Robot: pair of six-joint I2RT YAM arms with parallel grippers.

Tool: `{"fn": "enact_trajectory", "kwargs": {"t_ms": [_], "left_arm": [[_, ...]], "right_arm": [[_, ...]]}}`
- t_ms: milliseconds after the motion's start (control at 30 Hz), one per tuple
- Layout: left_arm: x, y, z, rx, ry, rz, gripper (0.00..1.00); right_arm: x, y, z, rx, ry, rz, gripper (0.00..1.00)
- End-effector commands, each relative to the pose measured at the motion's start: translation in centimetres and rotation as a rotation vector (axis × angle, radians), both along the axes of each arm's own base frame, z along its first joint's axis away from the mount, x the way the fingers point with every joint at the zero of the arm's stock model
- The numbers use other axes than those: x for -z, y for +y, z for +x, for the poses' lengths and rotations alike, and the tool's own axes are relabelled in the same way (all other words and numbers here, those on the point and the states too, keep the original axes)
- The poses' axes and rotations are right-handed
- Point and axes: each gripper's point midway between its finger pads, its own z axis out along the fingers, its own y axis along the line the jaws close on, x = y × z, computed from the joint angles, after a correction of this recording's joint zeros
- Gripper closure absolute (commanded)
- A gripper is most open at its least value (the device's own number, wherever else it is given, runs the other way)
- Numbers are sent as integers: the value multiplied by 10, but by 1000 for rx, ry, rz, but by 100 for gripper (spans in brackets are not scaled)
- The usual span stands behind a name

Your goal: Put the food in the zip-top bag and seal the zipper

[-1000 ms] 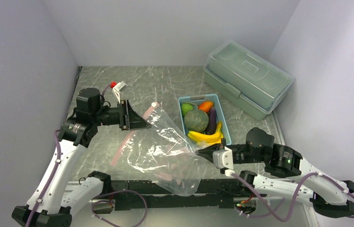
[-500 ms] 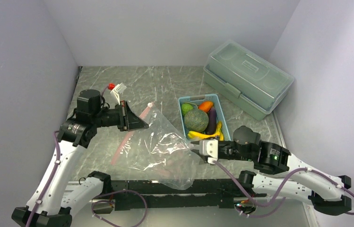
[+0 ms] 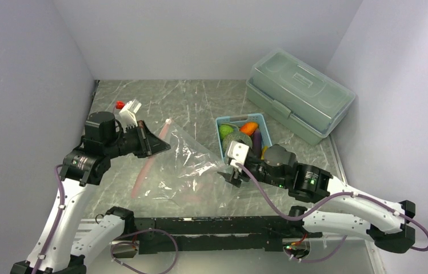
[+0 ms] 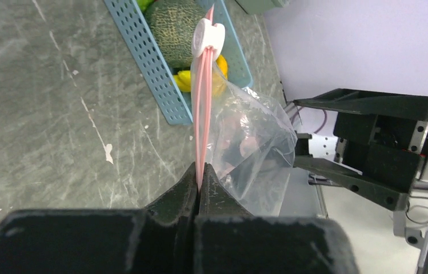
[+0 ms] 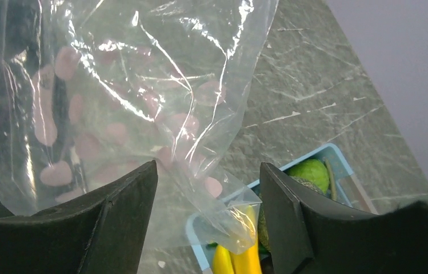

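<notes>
The clear zip-top bag [image 3: 191,165] is stretched over the table's middle, empty. My left gripper [image 3: 164,146] is shut on its pink zipper [image 3: 143,174], and the left wrist view shows the strip [image 4: 202,114] pinched between the jaws, with the white slider [image 4: 208,37] at its far end. My right gripper [image 3: 231,174] stands open at the bag's right corner. That loose corner [image 5: 240,205] hangs between the open fingers, and neither finger grips it. The food lies in the blue basket [image 3: 240,117]: melon [image 4: 176,23], lime-green fruit [image 5: 311,174], orange-red piece [image 3: 250,128], eggplant [image 3: 257,138], bananas [image 5: 240,257].
A big translucent grey-green lidded box [image 3: 300,94] stands at the back right, behind the basket. Pale grey walls close in the table on the left, back and right. The black frame rail [image 3: 200,225] runs along the near edge.
My right gripper has opened, released the bag's corner and moved left toward the basket. My left gripper has shut on the zipper strip and shifted left; the bag has sagged lower.
</notes>
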Motion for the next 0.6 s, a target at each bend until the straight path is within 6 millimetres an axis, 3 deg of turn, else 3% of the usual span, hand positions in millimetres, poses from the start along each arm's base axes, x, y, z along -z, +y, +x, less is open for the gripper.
{"fn": "enact_trajectory", "kwargs": {"t_ms": [0,200,367,567], "left_arm": [[-10,13,9,-88,-52,52,100],[-14,25,16,-169,-69,90,100],[-18,36,22,-224,-90,138,100],[-27,41,30,-250,-114,163,100]], "right_arm": [[-57,13,7,66,50,198,29],[-75,31,3,32,105,276,24],[-82,43,16,114,179,342,13],[-87,70,17,98,285,400,13]]}}
